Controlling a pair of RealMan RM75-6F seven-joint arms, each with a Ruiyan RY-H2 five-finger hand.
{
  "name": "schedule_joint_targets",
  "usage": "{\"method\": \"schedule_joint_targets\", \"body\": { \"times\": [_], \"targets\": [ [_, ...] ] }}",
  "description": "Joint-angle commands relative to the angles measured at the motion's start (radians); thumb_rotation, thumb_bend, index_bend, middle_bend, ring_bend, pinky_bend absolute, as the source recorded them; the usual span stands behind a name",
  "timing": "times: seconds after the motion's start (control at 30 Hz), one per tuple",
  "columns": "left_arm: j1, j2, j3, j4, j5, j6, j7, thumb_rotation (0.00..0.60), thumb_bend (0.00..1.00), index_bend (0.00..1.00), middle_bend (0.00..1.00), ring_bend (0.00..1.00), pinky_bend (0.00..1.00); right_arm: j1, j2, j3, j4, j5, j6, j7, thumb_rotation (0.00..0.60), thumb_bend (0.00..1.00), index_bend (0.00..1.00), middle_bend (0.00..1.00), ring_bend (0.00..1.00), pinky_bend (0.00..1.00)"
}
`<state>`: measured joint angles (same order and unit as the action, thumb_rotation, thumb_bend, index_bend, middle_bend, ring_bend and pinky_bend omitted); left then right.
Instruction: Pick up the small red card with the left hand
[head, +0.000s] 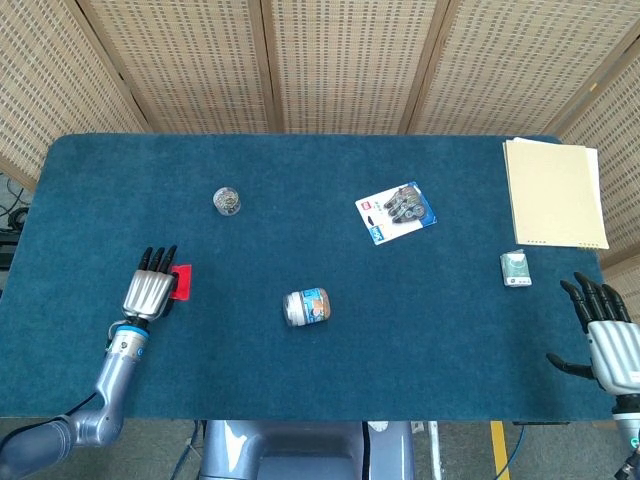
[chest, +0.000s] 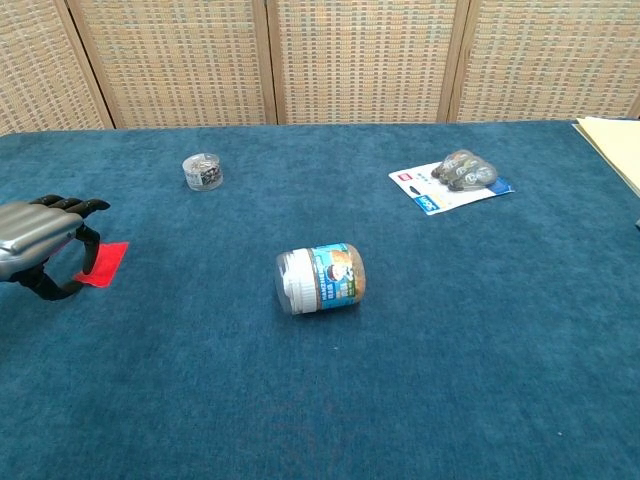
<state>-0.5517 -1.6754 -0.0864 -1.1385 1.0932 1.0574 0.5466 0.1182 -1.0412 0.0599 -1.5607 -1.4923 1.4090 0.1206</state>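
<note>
We see the dark fingers (chest: 70, 206) of the left hand (head: 148, 291) curved downward and apart over the left edge of the small red card (chest: 103, 263), with nothing held; whether the tips touch the card we cannot tell. The card lies flat on the blue surface (head: 300, 380) near its left side, partly covered by the hand in the head view and mostly exposed in the chest view.

Outward from there, nothing stands between hand and card. One jar with a white lid (chest: 320, 279) lies on its side near the middle of the surface, well apart from the card. One small clear round container (chest: 203, 171) sits farther back, also apart. One blister pack on a blue and white backing (head: 396, 212) lies toward the back right. At the far right we count one stack of cream paper (head: 554, 193) and, just in front of it, one small green and white packet (head: 516, 269).

The right hand (head: 606, 335) hovers at the near right corner, fingers spread and holding nothing. Woven panels (head: 350, 65) stand behind the surface.
</note>
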Motion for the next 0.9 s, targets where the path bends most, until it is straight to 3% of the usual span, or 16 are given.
{"method": "schedule_joint_targets", "body": {
  "times": [0.03,0.9],
  "targets": [
    [0.0,-0.002,-0.003,0.002,0.001,-0.002,-0.001,0.6,0.41,0.52,0.0,0.0,0.0,0.0,0.0,0.0,0.0,0.0,0.0,0.0,0.6,0.05,0.0,0.0,0.0,0.0],
    [0.004,-0.01,-0.021,0.022,0.0,-0.011,0.007,0.6,0.47,0.56,0.0,0.0,0.0,0.0,0.0,0.0,0.0,0.001,-0.001,0.0,0.6,0.05,0.0,0.0,0.0,0.0]
  ]
}}
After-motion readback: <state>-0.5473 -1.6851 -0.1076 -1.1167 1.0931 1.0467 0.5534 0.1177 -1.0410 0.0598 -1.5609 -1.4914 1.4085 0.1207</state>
